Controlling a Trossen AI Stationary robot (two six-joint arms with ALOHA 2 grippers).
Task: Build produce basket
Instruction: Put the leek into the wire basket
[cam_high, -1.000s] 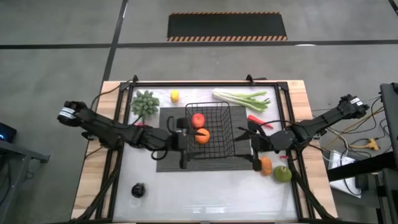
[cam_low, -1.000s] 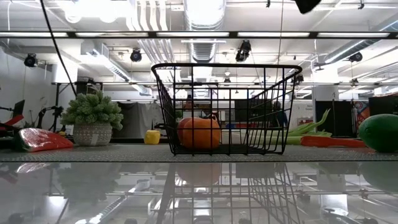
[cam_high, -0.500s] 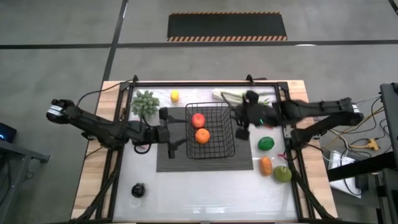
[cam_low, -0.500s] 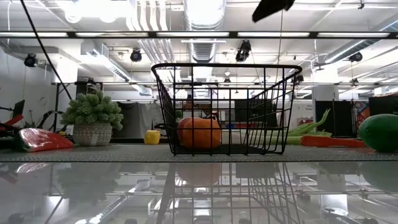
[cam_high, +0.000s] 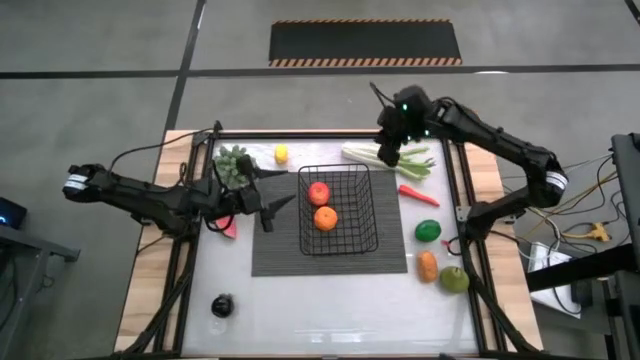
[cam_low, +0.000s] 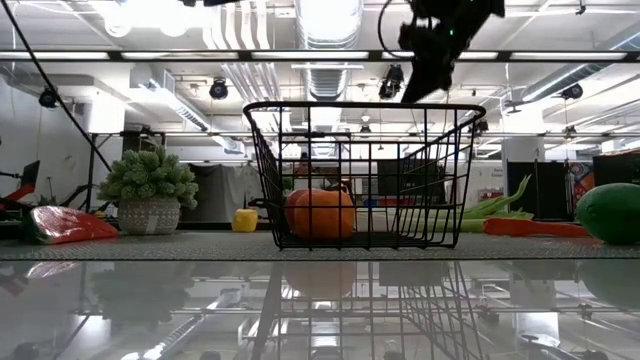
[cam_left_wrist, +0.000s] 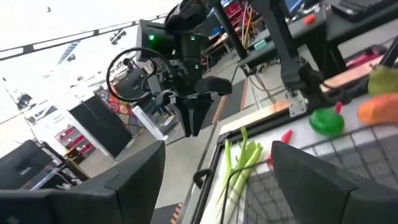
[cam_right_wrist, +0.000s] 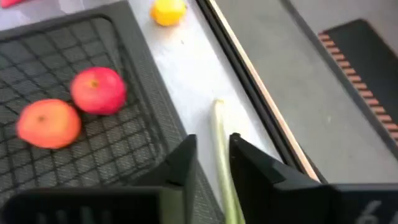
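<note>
Tabletop basket (cam_high: 338, 210) holds red and orange produce (cam_high: 321, 205); left fingers (cam_high: 268, 205) released, right fingers (cam_high: 387, 152) nearly clenched above leek (cam_high: 388, 157).

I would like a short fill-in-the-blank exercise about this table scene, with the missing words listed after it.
1. The basket holds ____ round pieces of produce.
2. The right gripper hangs above the long white-green ____.
3. The small yellow piece lies ____ the basket.
4. The left gripper waits beside the basket with its fingers ____.

Missing words: two; leek; outside; open
</note>
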